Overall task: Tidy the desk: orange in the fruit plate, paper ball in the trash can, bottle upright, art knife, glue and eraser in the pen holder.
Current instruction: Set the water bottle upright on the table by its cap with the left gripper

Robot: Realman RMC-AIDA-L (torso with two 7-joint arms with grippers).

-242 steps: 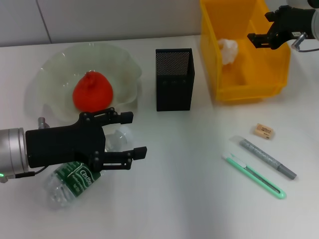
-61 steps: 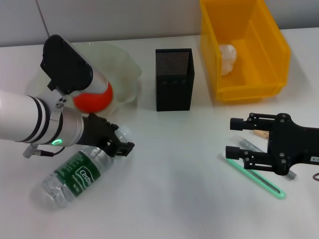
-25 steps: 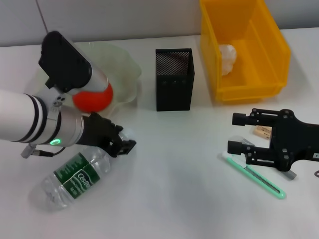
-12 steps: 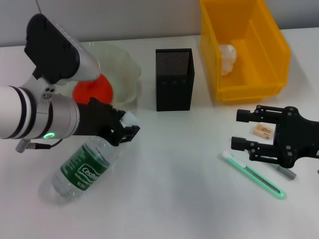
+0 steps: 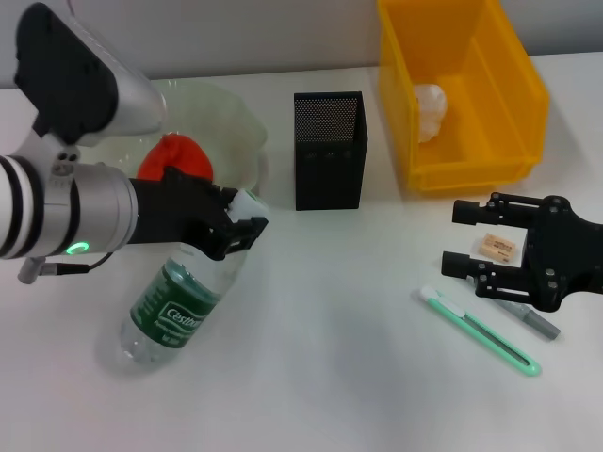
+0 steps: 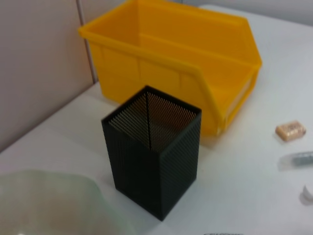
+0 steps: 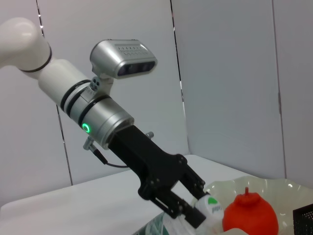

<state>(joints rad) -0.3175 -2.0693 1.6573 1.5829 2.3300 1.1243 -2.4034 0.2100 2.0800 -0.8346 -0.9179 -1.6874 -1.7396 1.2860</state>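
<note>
The bottle (image 5: 179, 306) leans at a slant, base on the table and capped neck raised. My left gripper (image 5: 243, 224) is shut on that neck, just in front of the fruit plate (image 5: 240, 127); the right wrist view shows the same grip, left gripper (image 7: 193, 211) on the bottle (image 7: 209, 206). The orange (image 5: 177, 153) lies in the plate. In the trash can (image 5: 513, 89) sits the paper ball (image 5: 431, 104). My right gripper (image 5: 464, 237) hangs open over the eraser (image 5: 497, 247), above the grey glue stick (image 5: 530, 320) and green art knife (image 5: 482, 332). The pen holder (image 5: 329, 151) stands mid-table.
The left wrist view looks over the pen holder (image 6: 156, 156) toward the trash can (image 6: 171, 54), with the eraser (image 6: 290, 131) on the table beyond. White tabletop stretches between the two arms and along the front edge.
My left gripper has closed on the bottle's neck and lifted it, so the bottle has gone from lying flat to a steep slant. My right gripper has moved from the trash can to over the eraser.
</note>
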